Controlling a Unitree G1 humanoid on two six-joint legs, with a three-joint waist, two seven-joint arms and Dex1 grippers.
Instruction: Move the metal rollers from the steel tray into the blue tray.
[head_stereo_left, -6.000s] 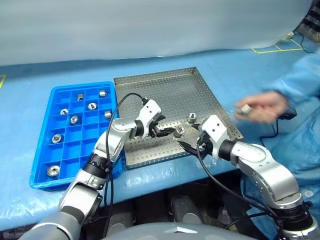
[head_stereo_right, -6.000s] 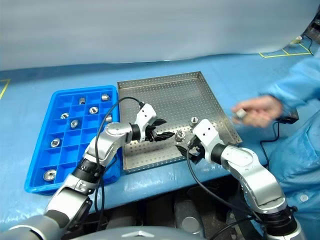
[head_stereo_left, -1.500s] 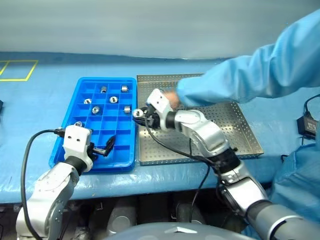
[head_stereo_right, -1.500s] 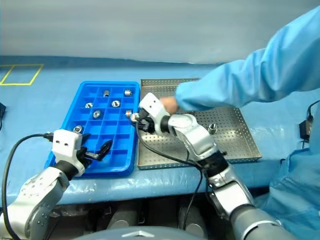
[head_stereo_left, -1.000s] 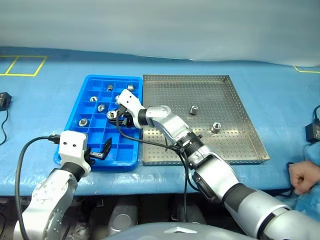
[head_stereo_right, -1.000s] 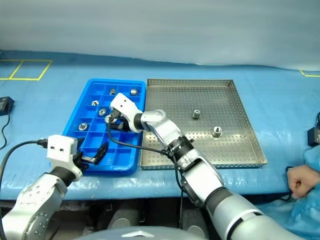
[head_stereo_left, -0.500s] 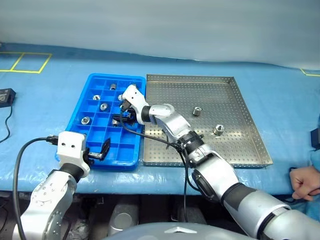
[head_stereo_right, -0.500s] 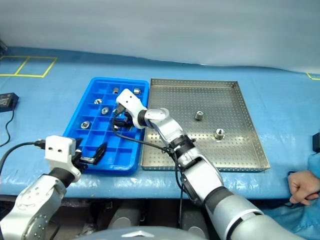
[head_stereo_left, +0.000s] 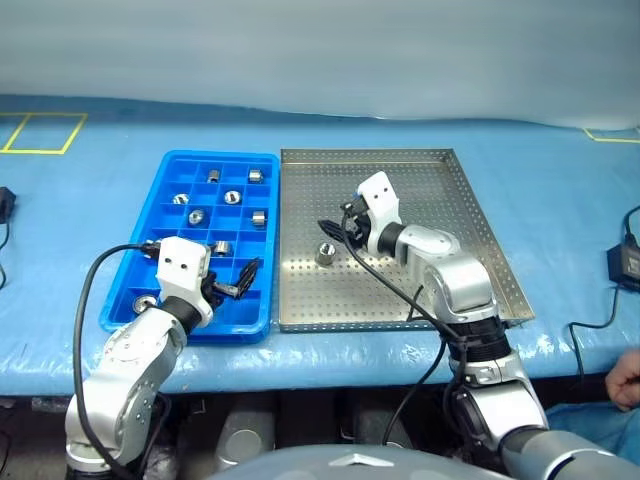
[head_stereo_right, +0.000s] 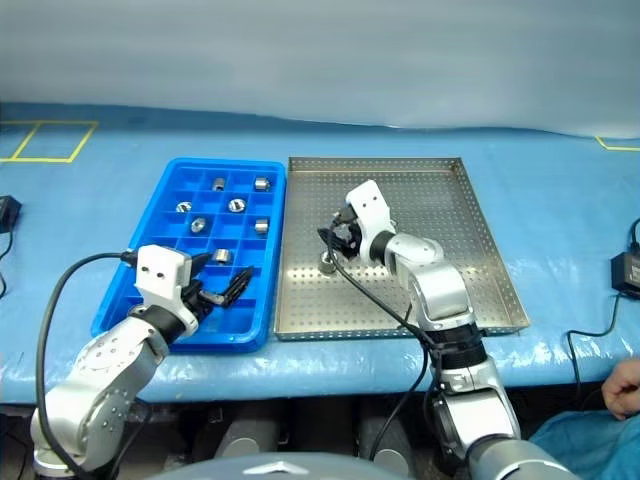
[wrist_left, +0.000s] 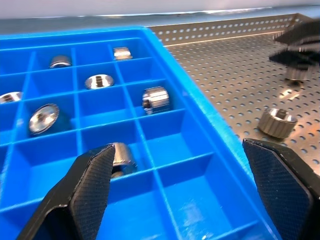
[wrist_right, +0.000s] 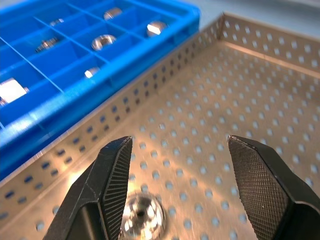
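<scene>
Nearest the robot, the left gripper (head_stereo_left: 240, 290) hung over the near end of the blue tray (head_stereo_left: 150, 265) with its fingers spread wide and nothing between them. That tray stood just beside the steel tray (head_stereo_left: 470, 240), their long sides almost touching, and eight rollers already lay in separate compartments, one of them (wrist_left: 122, 158) close to the left fingers. Farther out, the right gripper (head_stereo_right: 335, 238) was over the steel tray with its fingers apart and empty. At least one roller (head_stereo_left: 326, 254) stood upright on the perforated floor, hole uppermost, just below and between the right fingertips in the right wrist view (wrist_right: 141, 216). The left wrist view showed that roller and what might have been a second one, blurred, under the right gripper; this could not be confirmed. Judgement: the rollers were solid metal, rigid and dense for their size, not fragile, but smooth and liable to slip or roll if tipped. The sound hold would be across the ribbed outer wall of the upright piece, fingers squarely on opposite sides.
</scene>
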